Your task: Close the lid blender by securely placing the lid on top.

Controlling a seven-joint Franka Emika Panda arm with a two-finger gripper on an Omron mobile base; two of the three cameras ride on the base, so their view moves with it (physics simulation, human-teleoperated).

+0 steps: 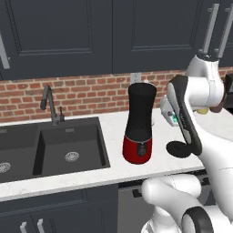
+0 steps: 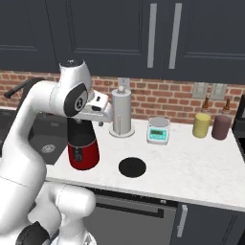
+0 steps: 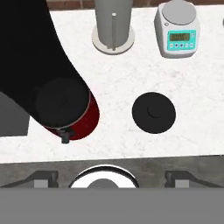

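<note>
The blender (image 1: 139,127) is a tall black jar on a glossy red base, standing on the white counter right of the sink; its jar top is open (image 3: 61,103). The lid (image 3: 153,112), a flat black disc with a small central knob, lies on the counter to the blender's right (image 2: 132,167), near the front edge. My gripper (image 3: 111,178) hangs high above the counter's front edge, between blender and lid. Its fingertips (image 3: 43,177) stand wide apart, open, with nothing between them. In the left base view my arm covers part of the lid (image 1: 179,148).
A paper towel holder (image 2: 121,115) stands behind the lid, with a white scale (image 2: 158,130) to its right. A yellow canister (image 2: 201,125) and a maroon canister (image 2: 221,127) sit at the far right. The dark sink (image 1: 68,145) and faucet (image 1: 51,104) lie left of the blender.
</note>
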